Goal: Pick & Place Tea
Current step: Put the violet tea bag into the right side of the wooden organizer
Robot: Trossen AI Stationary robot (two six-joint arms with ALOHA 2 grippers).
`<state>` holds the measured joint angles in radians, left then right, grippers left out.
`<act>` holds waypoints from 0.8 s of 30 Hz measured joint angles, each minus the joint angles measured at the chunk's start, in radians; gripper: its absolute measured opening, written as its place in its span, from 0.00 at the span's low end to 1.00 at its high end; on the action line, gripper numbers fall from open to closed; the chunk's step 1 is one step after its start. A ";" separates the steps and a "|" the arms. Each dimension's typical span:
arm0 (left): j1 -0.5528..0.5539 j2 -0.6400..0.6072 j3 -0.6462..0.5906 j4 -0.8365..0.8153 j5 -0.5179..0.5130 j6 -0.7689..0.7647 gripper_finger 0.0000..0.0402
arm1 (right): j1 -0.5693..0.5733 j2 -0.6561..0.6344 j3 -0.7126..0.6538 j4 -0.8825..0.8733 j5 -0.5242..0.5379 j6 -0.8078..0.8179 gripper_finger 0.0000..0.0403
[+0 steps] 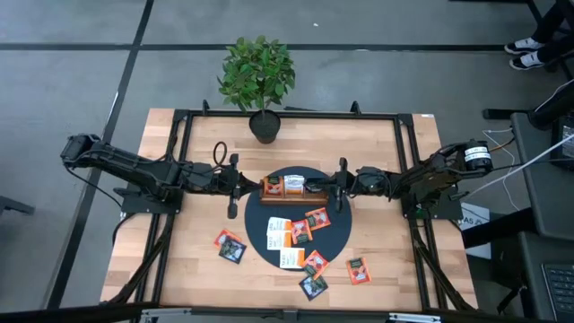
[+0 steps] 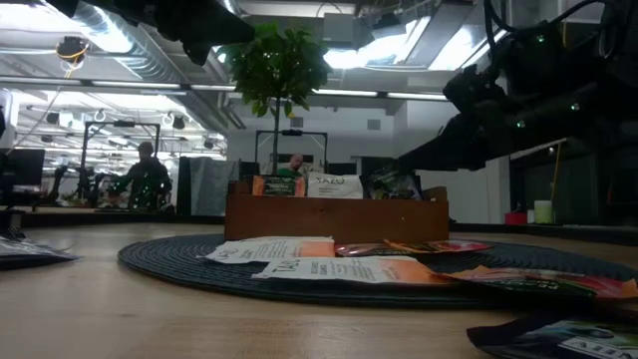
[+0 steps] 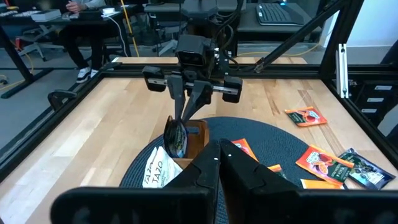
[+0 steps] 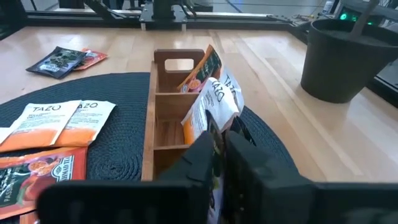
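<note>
Right gripper (image 3: 186, 109) is closing on a dark green-black tea sachet (image 3: 176, 138), holding it upright over the near end compartment of the wooden tray (image 4: 163, 93). Left gripper (image 1: 235, 187) is waiting shut beside the tray's opposite end. Flat square sachets in orange and white are lying on the round dark mat (image 1: 336, 235): three white ones (image 4: 59, 118) side by side, orange ones (image 1: 317, 219) near them. Others are sitting on the bare table (image 1: 188, 269), including a dark one (image 1: 231, 246). Inside the tray, an orange sachet (image 4: 202, 68) and a white sachet (image 4: 216, 99) are leaning against each other.
</note>
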<state>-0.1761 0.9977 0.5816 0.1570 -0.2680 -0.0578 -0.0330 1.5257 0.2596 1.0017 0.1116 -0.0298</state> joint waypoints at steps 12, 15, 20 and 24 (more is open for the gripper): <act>0.000 0.000 0.000 0.000 0.000 0.000 0.02 | 0.000 0.000 0.001 -0.021 0.029 0.002 0.01; 0.000 0.000 0.000 0.000 0.000 0.000 0.02 | 0.000 0.000 0.001 -0.008 0.045 0.002 0.01; 0.000 0.000 0.000 -0.001 0.000 0.000 0.01 | 0.001 0.000 0.001 0.013 0.045 0.006 0.01; 0.000 0.000 0.000 -0.005 0.000 0.000 0.01 | 0.012 0.000 0.000 0.069 0.047 -0.006 0.01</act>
<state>-0.1761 0.9977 0.5816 0.1524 -0.2683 -0.0578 -0.0213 1.5261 0.2600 1.0711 0.1589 -0.0355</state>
